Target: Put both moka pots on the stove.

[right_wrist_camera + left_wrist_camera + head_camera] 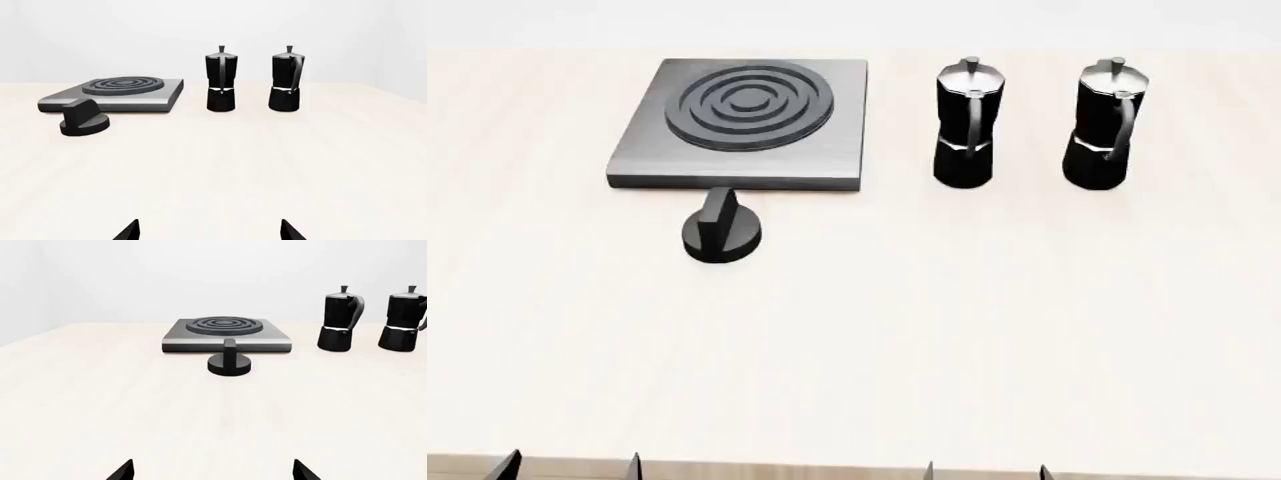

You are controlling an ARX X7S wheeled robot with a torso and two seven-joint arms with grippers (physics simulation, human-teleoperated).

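Two black moka pots with silvery lids stand upright side by side at the far right of the table, the nearer-to-stove pot point(968, 125) point(221, 80) point(340, 320) and the outer pot point(1105, 125) point(287, 80) point(403, 320). Left of them lies the grey stove point(827, 150) point(267, 340) point(157, 97) with its ring burner bare. My left gripper point(571, 468) point(212, 472) and right gripper point(985, 470) point(208, 231) hover at the table's near edge, both open and empty, far from the pots.
A low black round knob point(722, 230) point(229, 361) point(83, 120) sits on the table just in front of the stove. The pale wooden table point(961, 330) stretches between the grippers and the objects.
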